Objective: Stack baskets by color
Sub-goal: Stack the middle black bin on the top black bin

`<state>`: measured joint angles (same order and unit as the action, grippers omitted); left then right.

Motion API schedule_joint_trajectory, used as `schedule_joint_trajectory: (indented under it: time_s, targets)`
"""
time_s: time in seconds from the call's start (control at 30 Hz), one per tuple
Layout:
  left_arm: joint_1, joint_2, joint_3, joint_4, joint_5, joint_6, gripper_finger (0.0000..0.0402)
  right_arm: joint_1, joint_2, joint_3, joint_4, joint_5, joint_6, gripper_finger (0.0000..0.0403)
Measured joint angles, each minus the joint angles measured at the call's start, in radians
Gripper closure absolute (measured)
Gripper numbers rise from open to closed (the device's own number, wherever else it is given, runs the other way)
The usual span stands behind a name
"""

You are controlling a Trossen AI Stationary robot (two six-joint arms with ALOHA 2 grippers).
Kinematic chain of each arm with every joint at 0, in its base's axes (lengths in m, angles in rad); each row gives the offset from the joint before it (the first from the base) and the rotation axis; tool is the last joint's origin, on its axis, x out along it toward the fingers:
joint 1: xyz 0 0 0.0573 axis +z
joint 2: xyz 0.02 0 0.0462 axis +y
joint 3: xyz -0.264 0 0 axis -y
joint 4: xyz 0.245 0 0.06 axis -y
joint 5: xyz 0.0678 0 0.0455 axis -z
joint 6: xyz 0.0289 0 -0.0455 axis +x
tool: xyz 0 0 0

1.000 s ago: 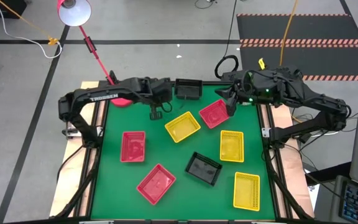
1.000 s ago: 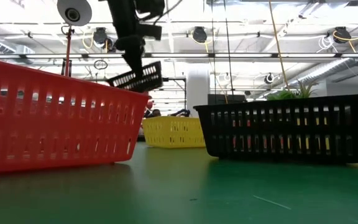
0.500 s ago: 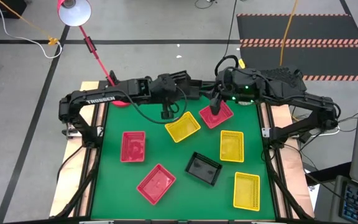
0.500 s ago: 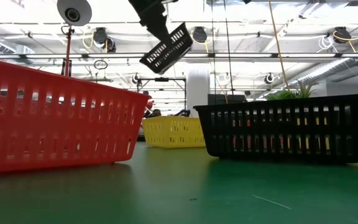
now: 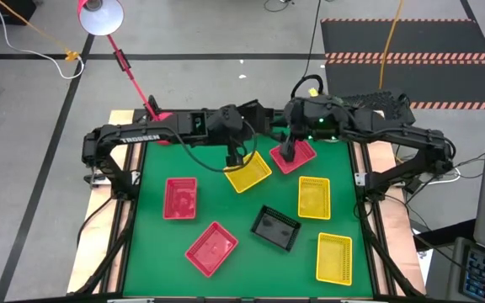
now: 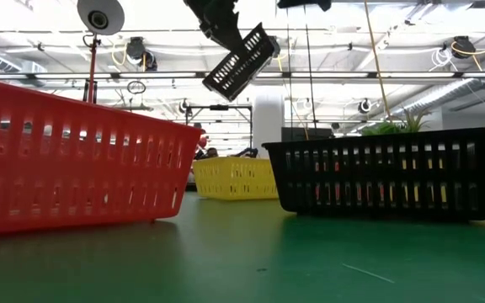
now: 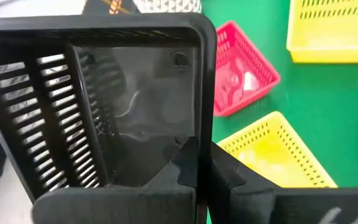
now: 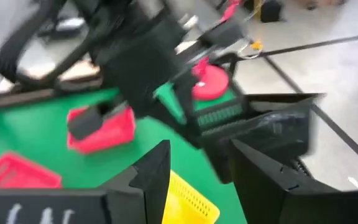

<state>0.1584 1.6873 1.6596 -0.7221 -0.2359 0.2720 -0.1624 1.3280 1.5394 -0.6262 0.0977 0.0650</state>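
A black basket (image 6: 241, 63) hangs tilted high above the table, with my left gripper (image 7: 204, 171) shut on it; it fills much of the left wrist view (image 7: 135, 112). My right gripper (image 8: 197, 174) stands open close to that basket (image 8: 260, 127), at the table's far side, above a red basket (image 5: 295, 156), and touches nothing. On the green table lie a second black basket (image 5: 276, 227), three yellow baskets (image 5: 247, 171) (image 5: 313, 197) (image 5: 334, 257) and two more red ones (image 5: 180, 198) (image 5: 211, 248), each resting on its bottom. My left gripper pinches one wall of the black basket at its rim (image 7: 204, 134), one finger inside the basket and one outside. The basket is lifted clear of the table and tilted, one end higher than the other, as the low view shows.
A red lamp base (image 5: 165, 135) stands at the table's far left corner, its stem slanting off to the lamp head (image 5: 101, 15). In the low view a red basket (image 6: 66, 160) and the black basket (image 6: 386, 172) stand close to the camera. Green mat lies free at the near left.
My left gripper has carried the black basket up from the far edge and toward the table's right, and the basket has tipped more steeply. My right gripper has moved toward the table's left, closer to the held basket, over the red basket.
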Motion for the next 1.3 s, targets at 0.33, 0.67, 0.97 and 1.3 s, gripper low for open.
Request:
schedule_joint_trajectory:
  time_s: [0.33,0.67,0.97,1.3]
  targets:
    - [-0.004,0.04,0.0,0.003,0.001,0.083,0.0393,0.0,0.046,0.0,-0.027,0.005,-0.106,0.0245]
    - [0.0,0.044,0.0,-0.008,0.0,0.112,0.0396,-0.033,0.054,-0.001,-0.041,0.081,-0.14,0.0245]
    - [0.034,0.057,-0.001,-0.013,0.022,0.033,0.0393,-0.074,0.058,-0.001,-0.04,-0.023,-0.236,0.0245]
    - [0.047,0.056,-0.001,0.031,0.054,0.011,0.0391,-0.074,0.063,-0.069,0.031,-0.071,-0.298,0.0245]
